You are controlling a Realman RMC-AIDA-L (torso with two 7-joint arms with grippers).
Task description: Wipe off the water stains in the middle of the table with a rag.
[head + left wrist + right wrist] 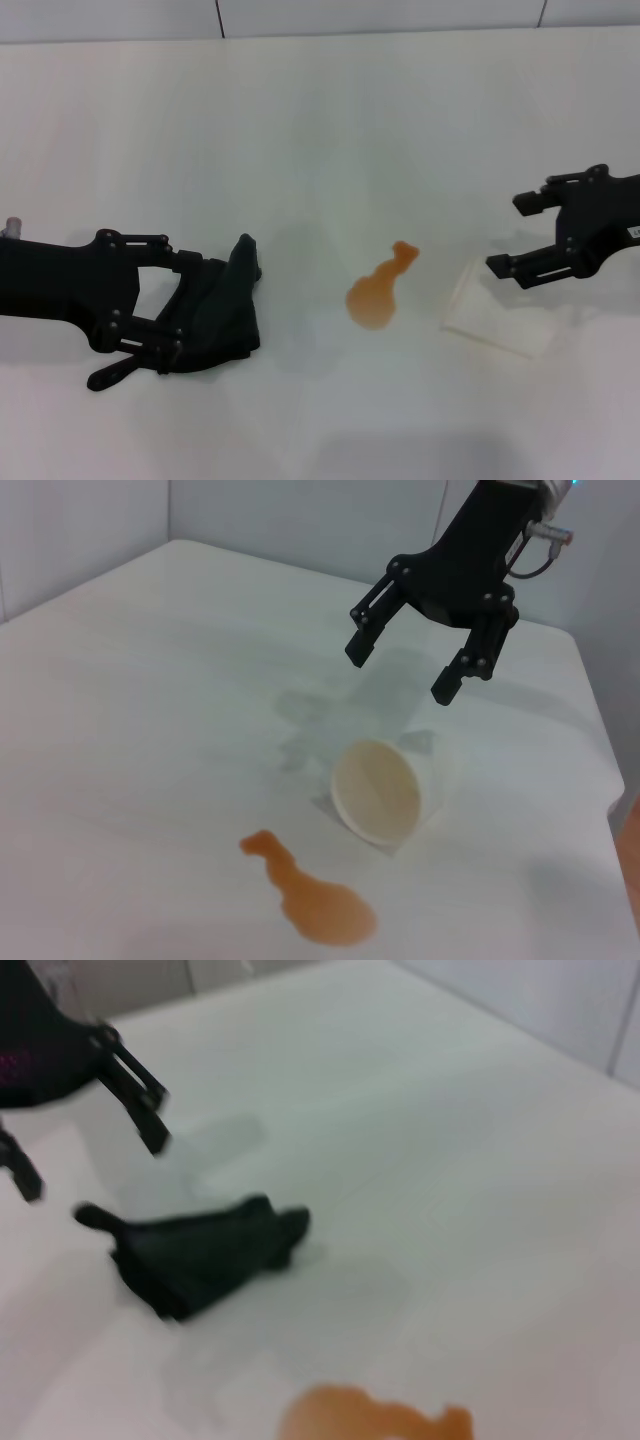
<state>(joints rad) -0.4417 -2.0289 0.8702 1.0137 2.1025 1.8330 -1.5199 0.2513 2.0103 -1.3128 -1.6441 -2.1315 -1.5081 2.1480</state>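
The water stains (375, 295) form one orange, gourd-shaped puddle in the middle of the white table (320, 120), also seen in the left wrist view (315, 905) and at the edge of the right wrist view (370, 1415). The dark rag (222, 310) lies crumpled on the table left of the puddle. My left gripper (195, 310) is open, with its fingers spread over the rag. In the right wrist view the rag (200, 1250) rests on the surface, apart from the left gripper (90, 1165) fingers. My right gripper (505, 233) is open and holds nothing, right of the puddle.
A white translucent cup (495, 315) lies on its side just right of the puddle, below the right gripper (398, 677). The cup's mouth (385, 790) faces the puddle. A wall runs along the far edge of the table.
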